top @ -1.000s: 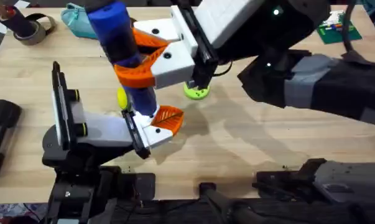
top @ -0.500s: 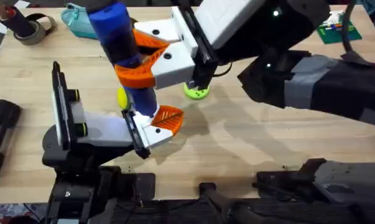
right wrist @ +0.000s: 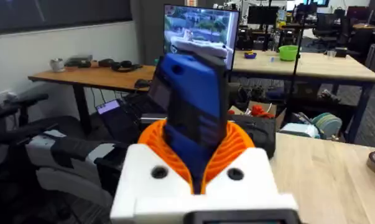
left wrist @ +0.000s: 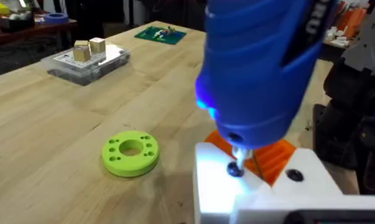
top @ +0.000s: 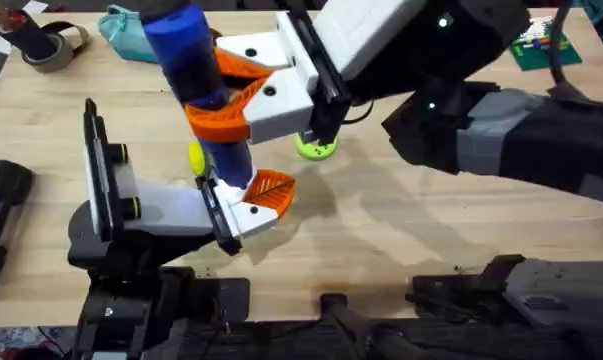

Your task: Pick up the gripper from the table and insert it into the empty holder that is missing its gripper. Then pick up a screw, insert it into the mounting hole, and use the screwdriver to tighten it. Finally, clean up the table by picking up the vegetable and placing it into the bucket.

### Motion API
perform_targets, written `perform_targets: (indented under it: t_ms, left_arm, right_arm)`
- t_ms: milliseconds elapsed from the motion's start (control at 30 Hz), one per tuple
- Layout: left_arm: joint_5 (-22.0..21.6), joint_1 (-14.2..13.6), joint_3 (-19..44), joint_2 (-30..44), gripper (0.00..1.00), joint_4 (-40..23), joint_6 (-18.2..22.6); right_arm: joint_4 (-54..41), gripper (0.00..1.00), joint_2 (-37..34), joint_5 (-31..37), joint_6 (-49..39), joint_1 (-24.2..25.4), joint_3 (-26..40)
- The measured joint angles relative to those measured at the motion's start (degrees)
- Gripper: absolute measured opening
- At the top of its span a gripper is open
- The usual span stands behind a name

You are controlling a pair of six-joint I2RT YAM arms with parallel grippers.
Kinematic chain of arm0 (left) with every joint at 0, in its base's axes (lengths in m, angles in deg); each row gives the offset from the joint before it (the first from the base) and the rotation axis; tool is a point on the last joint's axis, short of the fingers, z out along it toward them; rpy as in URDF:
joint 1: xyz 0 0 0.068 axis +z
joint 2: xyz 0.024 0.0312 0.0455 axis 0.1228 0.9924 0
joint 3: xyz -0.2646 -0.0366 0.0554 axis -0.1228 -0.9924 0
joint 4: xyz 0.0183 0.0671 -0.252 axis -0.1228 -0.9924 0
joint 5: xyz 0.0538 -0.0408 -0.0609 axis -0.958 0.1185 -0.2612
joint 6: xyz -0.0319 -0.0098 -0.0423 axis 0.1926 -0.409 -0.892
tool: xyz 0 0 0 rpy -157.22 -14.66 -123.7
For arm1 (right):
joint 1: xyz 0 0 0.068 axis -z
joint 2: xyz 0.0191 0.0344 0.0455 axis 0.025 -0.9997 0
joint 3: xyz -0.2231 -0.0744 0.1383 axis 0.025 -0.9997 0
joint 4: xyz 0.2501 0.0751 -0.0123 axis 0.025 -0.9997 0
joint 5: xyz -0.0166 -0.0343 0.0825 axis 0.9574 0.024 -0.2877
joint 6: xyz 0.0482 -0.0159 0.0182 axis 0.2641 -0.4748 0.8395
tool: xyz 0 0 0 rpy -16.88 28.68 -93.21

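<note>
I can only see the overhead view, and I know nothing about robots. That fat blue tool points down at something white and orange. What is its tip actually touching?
Observer: In the left wrist view, the screwdriver has its thin metal bit set on a small dark spot in the white base block. I cannot tell whether that spot is a screw or a hole.
Operator: Is it switched on?
Observer: I cannot say, but a blue light glows at its lower end.
Operator: Is there anything on the table that I'm missing?
Observer: Yes, a clear tray carrying two small wooden cubes, beyond the green disc.
</note>
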State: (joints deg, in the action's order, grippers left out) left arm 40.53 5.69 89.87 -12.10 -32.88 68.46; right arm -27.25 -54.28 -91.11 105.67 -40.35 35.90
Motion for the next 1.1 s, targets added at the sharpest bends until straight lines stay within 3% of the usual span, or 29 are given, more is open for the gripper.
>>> perform_targets:
  t_ms: [267,800,1100]
  left_arm:
    - [0.0,0.0,0.0,0.0,0.012,0.0,0.0]
    - [0.0,0.0,0.0,0.0,0.012,0.0,0.0]
    - [0.0,0.0,0.0,0.0,0.012,0.0,0.0]
  right_arm:
    - [5.6,0.046,0.0,0.0,1.4,0.0,-0.1]
    - [5.2,0.046,0.0,-0.1,3.6,0.8,-0.1]
    - [-1.4,0.046,0.0,-1.4,3.3,1.6,3.5]
